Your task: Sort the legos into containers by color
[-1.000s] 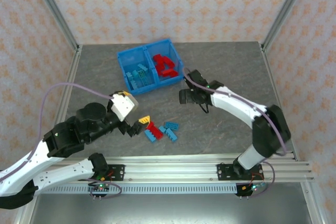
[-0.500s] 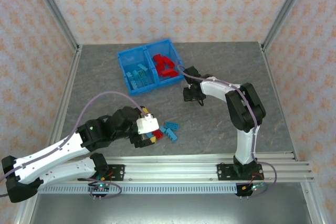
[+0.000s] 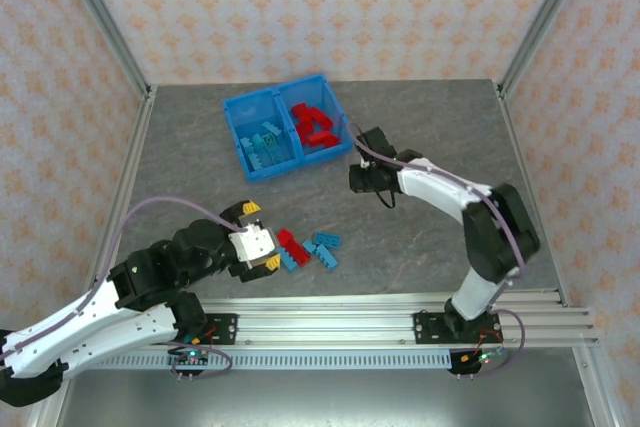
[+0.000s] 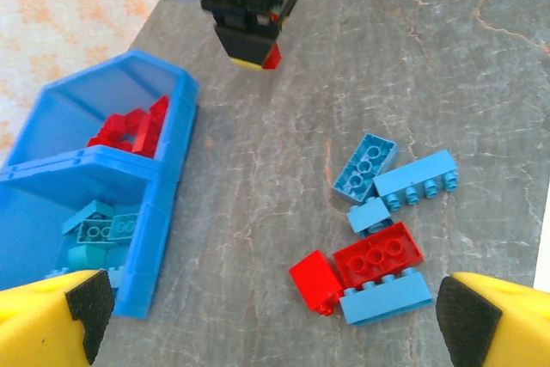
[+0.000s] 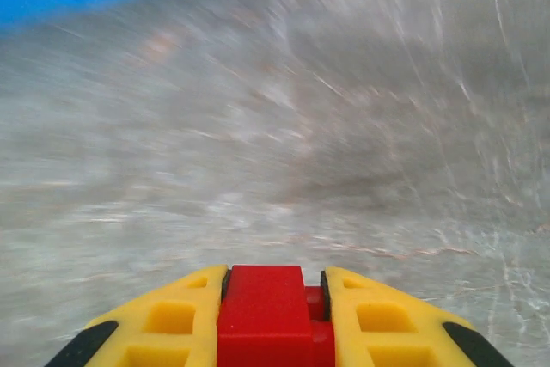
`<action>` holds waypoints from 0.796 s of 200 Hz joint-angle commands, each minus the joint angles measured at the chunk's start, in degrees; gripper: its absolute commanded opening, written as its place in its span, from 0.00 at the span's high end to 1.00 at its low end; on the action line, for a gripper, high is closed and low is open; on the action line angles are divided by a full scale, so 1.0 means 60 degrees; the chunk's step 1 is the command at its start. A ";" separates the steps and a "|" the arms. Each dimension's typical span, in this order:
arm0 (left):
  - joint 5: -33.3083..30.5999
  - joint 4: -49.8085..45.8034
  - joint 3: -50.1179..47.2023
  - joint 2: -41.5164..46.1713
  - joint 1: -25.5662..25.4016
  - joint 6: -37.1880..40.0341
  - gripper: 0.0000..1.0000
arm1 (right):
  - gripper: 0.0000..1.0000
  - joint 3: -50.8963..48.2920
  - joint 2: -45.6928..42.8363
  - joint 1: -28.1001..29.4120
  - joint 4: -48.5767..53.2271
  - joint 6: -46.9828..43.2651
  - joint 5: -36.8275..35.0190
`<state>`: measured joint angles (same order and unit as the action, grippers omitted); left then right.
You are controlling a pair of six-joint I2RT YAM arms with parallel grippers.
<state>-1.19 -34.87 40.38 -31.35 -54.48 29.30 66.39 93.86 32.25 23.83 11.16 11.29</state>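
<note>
The blue bin (image 3: 240,107) holds light blue legos (image 3: 265,142) in its left compartment and red legos (image 3: 313,124) in its right one. Loose legos lie on the table: red ones (image 3: 292,243) and light blue ones (image 3: 324,247). My left gripper (image 3: 260,237) stands open just left of this pile. In the left wrist view the red brick (image 4: 378,253) and a blue brick (image 4: 385,298) lie between the wide-apart yellow fingers (image 4: 51,315). My right gripper (image 3: 356,179) is shut on a red brick (image 5: 266,311), hovering right of the bin.
Grey stone-pattern tabletop (image 3: 430,127) is bounded by metal frame posts and patterned walls. The bin's divider wall (image 4: 77,176) runs between the two compartments. The right gripper (image 4: 249,27) with its red brick (image 4: 271,58) hangs beyond the pile in the left wrist view.
My left arm swung in to the pile, then drew back a little to the left with its fingers open. The right gripper has stayed beside the bin, and has just closed on the red brick.
</note>
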 commanded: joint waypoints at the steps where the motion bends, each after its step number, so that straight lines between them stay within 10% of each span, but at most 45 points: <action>1: -0.0616 0.0200 -0.0065 0.0070 0.0052 0.0258 0.00 | 0.79 0.0643 -0.0848 0.0264 -0.0484 0.0247 0.0376; 159: 0.0079 0.0443 -0.0036 0.0028 0.1314 -0.0108 0.01 | 0.74 0.9638 0.7254 0.0017 0.0627 -0.0448 -0.1226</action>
<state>-2.11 -33.15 39.90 -30.26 -47.09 29.82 118.56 135.57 32.69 25.04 8.29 6.44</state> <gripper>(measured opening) 0.996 0.244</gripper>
